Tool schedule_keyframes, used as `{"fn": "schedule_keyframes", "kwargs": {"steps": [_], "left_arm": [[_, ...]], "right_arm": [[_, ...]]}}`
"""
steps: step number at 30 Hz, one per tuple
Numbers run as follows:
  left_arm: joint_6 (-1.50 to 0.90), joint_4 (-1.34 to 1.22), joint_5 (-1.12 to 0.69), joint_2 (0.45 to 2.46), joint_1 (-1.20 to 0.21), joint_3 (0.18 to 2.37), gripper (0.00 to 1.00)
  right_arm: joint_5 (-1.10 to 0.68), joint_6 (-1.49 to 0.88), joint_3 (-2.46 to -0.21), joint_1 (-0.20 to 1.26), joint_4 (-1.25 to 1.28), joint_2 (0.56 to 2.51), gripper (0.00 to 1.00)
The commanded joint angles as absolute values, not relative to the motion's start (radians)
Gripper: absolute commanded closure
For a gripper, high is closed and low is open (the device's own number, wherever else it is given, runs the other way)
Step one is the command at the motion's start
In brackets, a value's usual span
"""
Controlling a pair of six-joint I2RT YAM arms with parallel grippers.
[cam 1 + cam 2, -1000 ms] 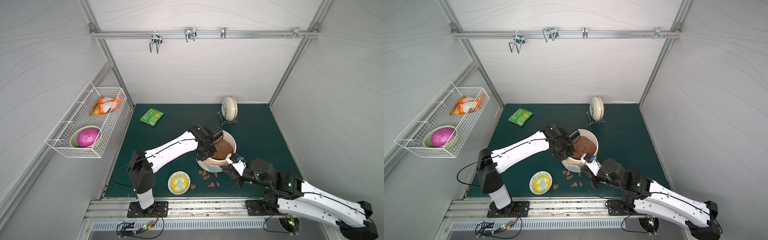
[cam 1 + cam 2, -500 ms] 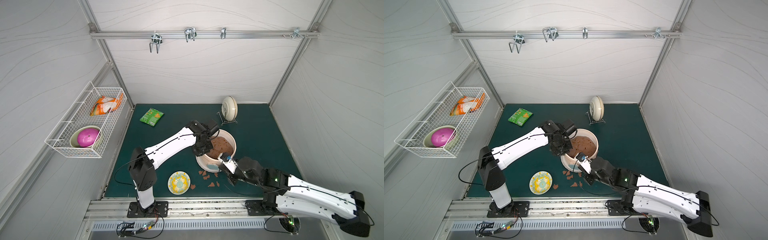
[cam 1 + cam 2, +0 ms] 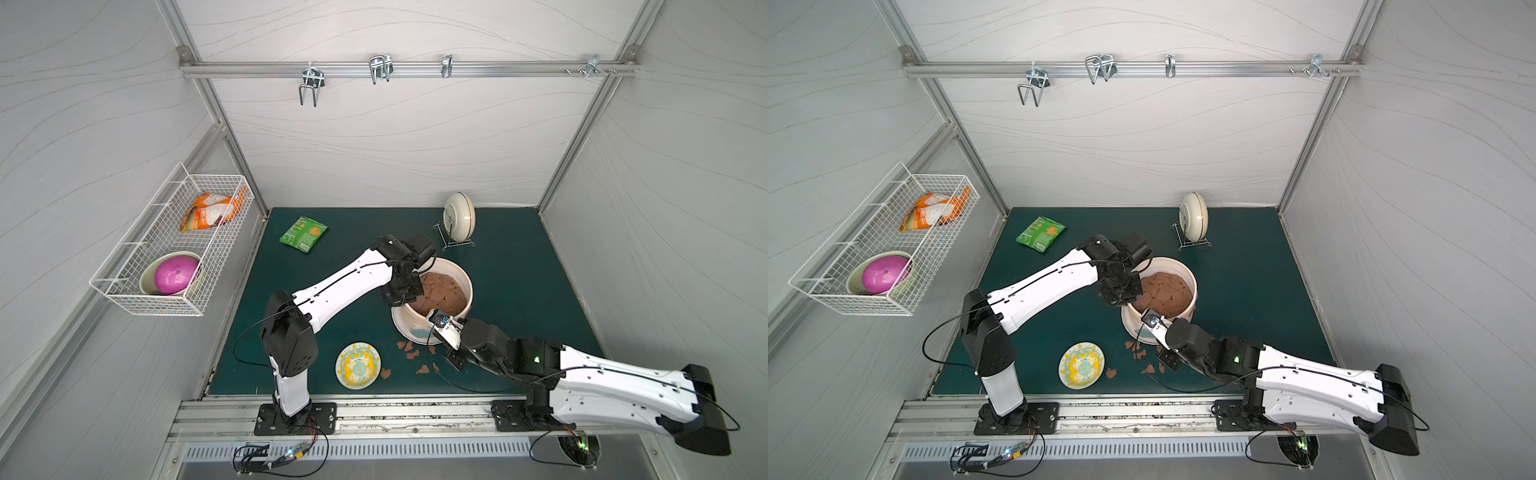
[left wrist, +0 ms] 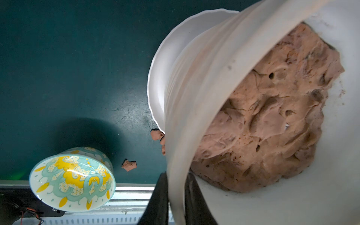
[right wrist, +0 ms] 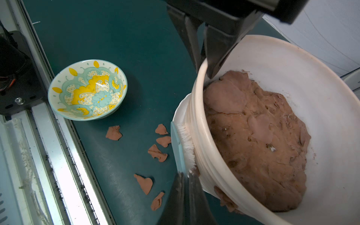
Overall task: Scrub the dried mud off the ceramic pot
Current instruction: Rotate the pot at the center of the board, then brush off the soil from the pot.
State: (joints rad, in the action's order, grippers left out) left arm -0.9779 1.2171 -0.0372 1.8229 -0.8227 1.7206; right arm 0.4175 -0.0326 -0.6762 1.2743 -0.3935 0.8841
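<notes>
setting: white-panelled enclosure on an aluminium frame; dark green worktop (image 3: 519,257).
ceramic pot (image 3: 402,323): cream, ribbed, on its saucer base; stands mid-worktop, filled with a lumpy brown soil mass (image 5: 253,146).
dried mud (image 5: 156,153): reddish flakes lying loose on the worktop between the pot and the patterned bowl (image 5: 87,89); one patch (image 5: 224,196) appears to cling to the outer wall below the rim.
brush (image 5: 177,144): teal back, white bristles pressed to the pot's outer wall on the side facing the front rail (image 3: 374,409); long axis laid along the wall.
right hand (image 5: 184,175): closed on the brush's end.
left hand (image 5: 204,66): clamped on the pot's rim, one finger inside, one outside.
deciding relation: the clinging patch sits just beside the brush's held end, outside the bristles. The right arm is nearer, so the stroke likely must travel round the wall toward it while the left hand steadies the pot.
surroundings: gold-rimmed bowl (image 3: 459,216) on a wire stand at the rear; green snack packet (image 3: 303,233); wire basket (image 3: 174,245) on the side wall.
</notes>
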Motion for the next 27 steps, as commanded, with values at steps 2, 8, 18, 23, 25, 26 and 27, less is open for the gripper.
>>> {"fn": "schedule_keyframes", "kwargs": {"steps": [2,8,18,23,25,26,27], "left_arm": [[-0.823,1.129,-0.091,1.874,-0.829,1.730,0.90],[-0.786,1.126,-0.107,1.886,-0.822,1.736,0.90],[-0.754,1.121,-0.136,1.913,-0.821,1.746,0.90],[-0.730,1.123,-0.128,1.922,-0.821,1.762,0.90],[-0.721,1.131,-0.121,1.924,-0.821,1.768,0.90],[-0.719,1.133,-0.118,1.925,-0.822,1.770,0.90],[-0.716,1.135,-0.116,1.925,-0.821,1.770,0.90]], "right_arm": [[0.563,-0.086,-0.689,1.265,-0.502,0.856,1.00],[0.545,-0.133,-0.690,1.292,-0.569,0.831,1.00],[0.273,-0.095,-0.679,1.327,-0.409,0.734,1.00],[0.318,-0.044,-0.705,1.326,-0.283,0.822,1.00],[0.369,-0.023,-0.727,1.317,-0.282,0.878,1.00],[0.387,-0.021,-0.740,1.310,-0.293,0.910,1.00],[0.408,-0.021,-0.753,1.306,-0.311,0.938,1.00]]}}
